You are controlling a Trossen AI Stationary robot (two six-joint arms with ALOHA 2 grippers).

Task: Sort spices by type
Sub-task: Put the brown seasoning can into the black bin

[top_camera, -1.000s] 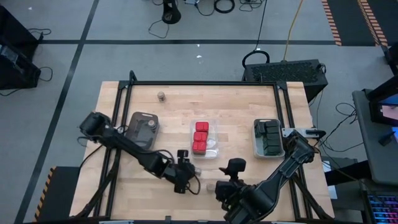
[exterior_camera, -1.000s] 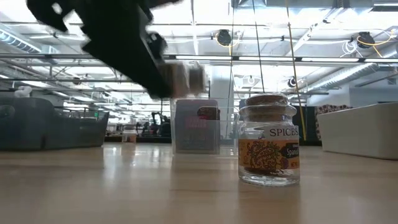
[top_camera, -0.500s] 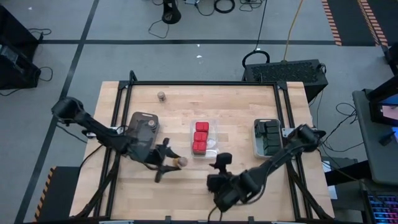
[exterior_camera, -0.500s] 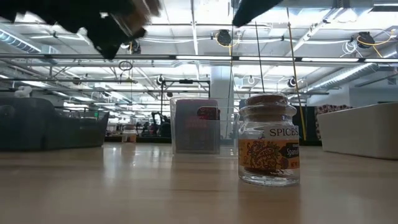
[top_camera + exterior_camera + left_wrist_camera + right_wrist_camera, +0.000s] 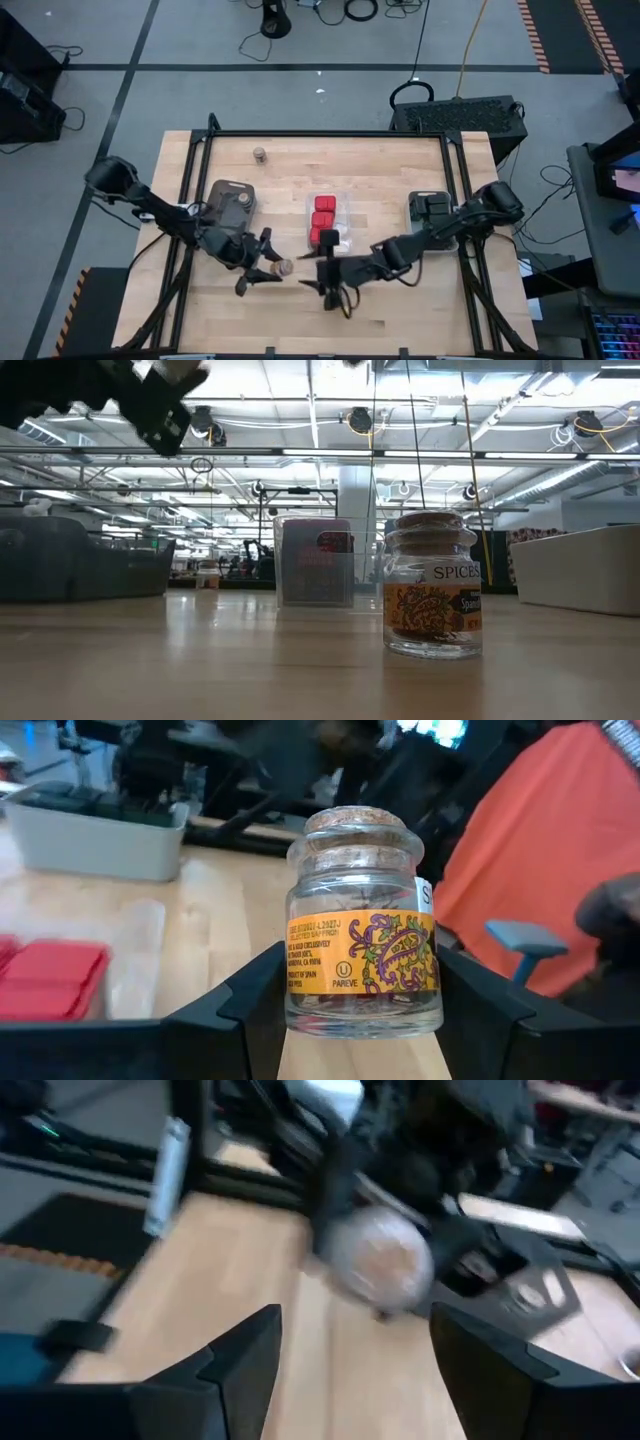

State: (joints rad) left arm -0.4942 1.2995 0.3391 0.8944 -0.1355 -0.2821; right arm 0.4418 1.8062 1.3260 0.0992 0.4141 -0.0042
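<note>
The grey tray [image 5: 231, 203] sits near the table's [image 5: 380, 165] left edge, and just off its front corner the left gripper [image 5: 268, 268] is clamped on a cork-topped spice jar [image 5: 283, 267], carried leftward from where it was a second ago and lifted clear of the wood. A lone jar [image 5: 259, 155] waits near the back edge. At centre, red boxes [image 5: 322, 220] fill a clear tray [image 5: 345, 238]. The right gripper [image 5: 322, 272], fingers spread and empty, has swung left to the front of that tray. Another jar [image 5: 432, 598] stands close to the low camera. Black boxes [image 5: 436, 209] lie in the right-edge tray [image 5: 412, 222].
</note>
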